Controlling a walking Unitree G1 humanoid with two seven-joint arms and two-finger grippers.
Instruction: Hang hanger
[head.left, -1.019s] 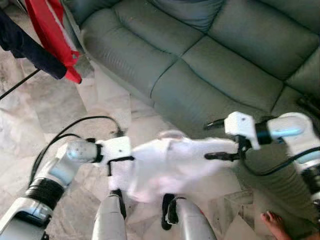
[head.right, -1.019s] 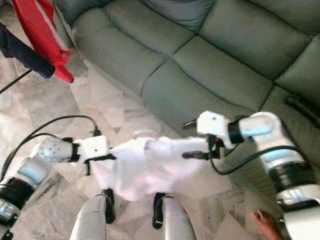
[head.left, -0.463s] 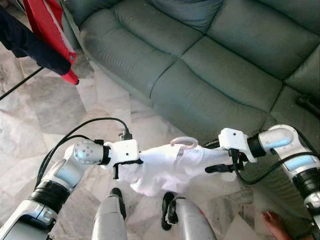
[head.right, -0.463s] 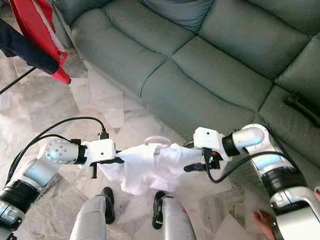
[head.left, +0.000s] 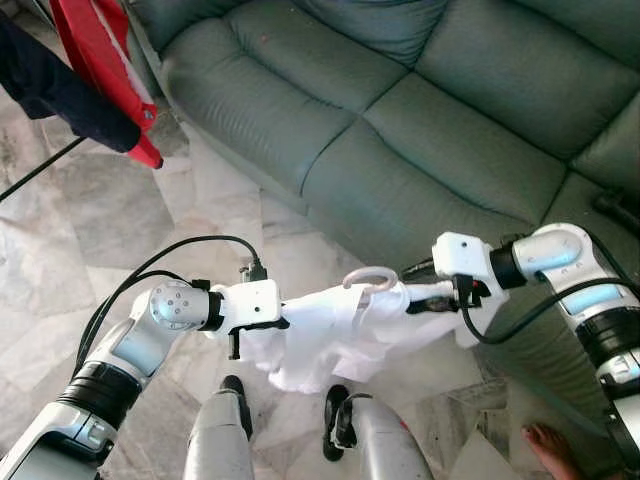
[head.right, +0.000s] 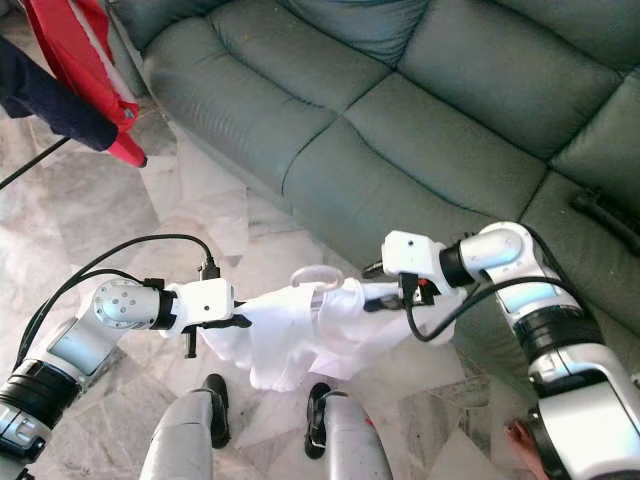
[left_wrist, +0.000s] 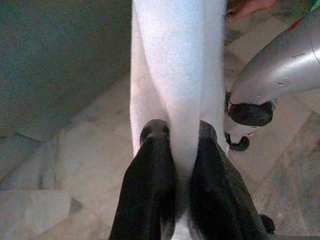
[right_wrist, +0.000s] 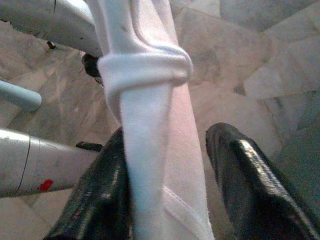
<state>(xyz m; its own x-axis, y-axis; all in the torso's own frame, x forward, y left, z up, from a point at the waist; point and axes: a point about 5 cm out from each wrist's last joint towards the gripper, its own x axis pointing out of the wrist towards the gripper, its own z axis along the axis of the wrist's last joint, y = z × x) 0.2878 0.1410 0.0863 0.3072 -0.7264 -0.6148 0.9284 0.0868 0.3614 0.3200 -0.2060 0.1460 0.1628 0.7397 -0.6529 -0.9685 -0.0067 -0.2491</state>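
Since a second ago the right tool (head.left: 425, 300) has sunk a little, the white shirt (head.left: 330, 335) still stretched between both tools. Its fingers gape around a shoulder; the left tool (left_wrist: 180, 150) pinches the other. The pink hanger hook (head.left: 368, 278) pokes up between them. That loose right hold could let the shirt slide off.

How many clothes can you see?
3. A white garment on a hanger, stretched between both grippers. A red garment and a dark garment hang far left. More may be hidden.
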